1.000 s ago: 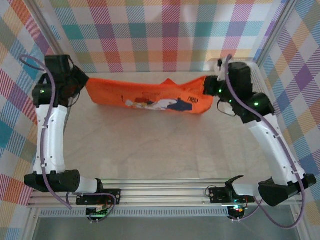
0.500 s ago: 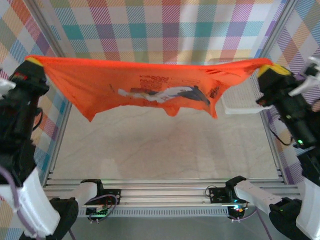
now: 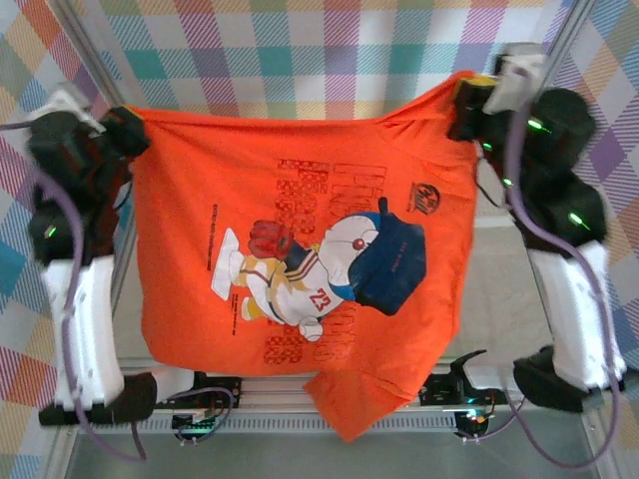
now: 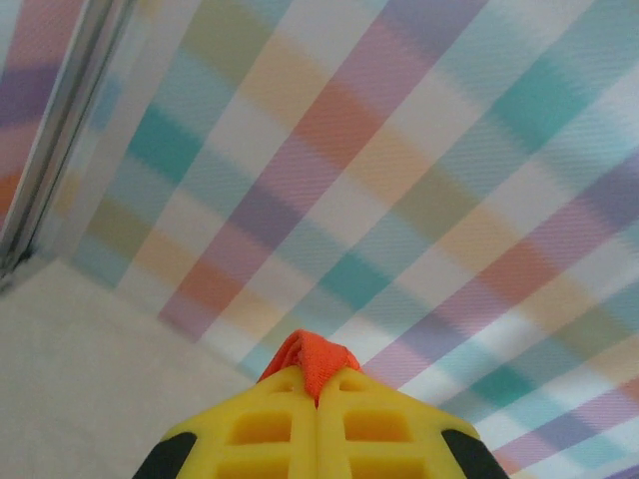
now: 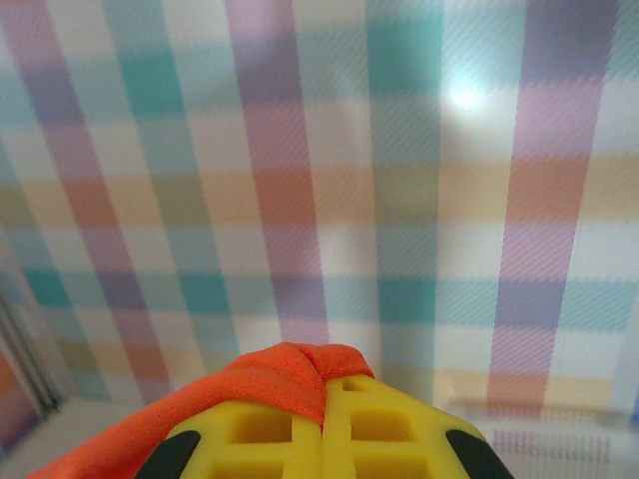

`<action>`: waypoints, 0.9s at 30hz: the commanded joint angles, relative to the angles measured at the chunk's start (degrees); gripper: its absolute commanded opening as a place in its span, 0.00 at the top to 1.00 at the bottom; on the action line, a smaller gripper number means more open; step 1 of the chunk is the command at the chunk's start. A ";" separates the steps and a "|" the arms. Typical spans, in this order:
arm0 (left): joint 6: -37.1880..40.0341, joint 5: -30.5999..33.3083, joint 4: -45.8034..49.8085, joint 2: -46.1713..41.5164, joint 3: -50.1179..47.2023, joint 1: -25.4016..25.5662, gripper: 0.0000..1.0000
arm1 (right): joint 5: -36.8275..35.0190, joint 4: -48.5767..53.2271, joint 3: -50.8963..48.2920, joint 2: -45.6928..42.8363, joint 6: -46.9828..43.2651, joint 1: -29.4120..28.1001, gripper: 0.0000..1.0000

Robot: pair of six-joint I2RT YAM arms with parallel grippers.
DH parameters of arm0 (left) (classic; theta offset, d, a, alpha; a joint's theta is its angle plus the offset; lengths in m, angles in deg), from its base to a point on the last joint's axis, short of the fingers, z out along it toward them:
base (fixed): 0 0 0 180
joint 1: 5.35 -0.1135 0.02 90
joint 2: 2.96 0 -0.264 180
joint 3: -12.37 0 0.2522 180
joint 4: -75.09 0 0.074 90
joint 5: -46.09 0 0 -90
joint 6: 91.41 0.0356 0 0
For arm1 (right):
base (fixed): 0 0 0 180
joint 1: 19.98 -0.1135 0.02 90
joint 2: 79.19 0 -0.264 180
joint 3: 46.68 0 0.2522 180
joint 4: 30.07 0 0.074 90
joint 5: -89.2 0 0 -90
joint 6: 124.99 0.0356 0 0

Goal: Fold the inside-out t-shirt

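Top external view shows I have hoisted the t-shirt (image 3: 300,259) off the worktop (image 3: 496,291), so it now hangs spread wide, print facing out, top corners clamped in my left claw (image 3: 133,128) at 10 o'clock and right claw (image 3: 467,102) at 1 o'clock, ready to lay flat.

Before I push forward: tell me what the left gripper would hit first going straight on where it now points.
Beyond the bit of t-shirt pinched in its shut tips, the left gripper faces the plaid wall. That likely comes first, though how far off it is remains unclear.
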 commanded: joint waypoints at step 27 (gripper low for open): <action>-2.39 -2.54 -1.75 68.47 21.19 -0.81 1.00 | -3.55 -8.17 23.06 64.90 10.29 7.31 1.00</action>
